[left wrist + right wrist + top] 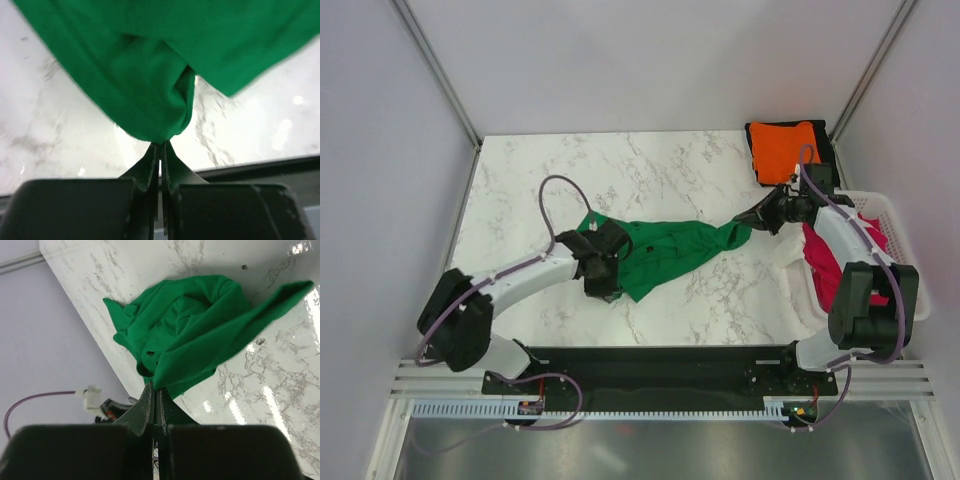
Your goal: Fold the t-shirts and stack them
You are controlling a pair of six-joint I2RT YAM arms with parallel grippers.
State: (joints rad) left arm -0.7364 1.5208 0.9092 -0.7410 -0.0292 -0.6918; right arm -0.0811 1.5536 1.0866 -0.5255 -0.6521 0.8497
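Observation:
The bright green t-shirt [665,252] is stretched across the middle of the marble table between both grippers. My left gripper [603,262] is shut on its left end [160,115]. My right gripper [752,217] is shut on its right end [190,350] and holds it off the table. A folded orange t-shirt [784,148] lies on a black one [826,140] at the far right corner. A crimson red t-shirt [832,262] and some white cloth [798,262] hang out of the basket on the right.
The white slotted basket [890,232] stands at the table's right edge, beside my right arm. Grey walls close the table on the left, back and right. A black base plate [660,360] runs along the near edge.

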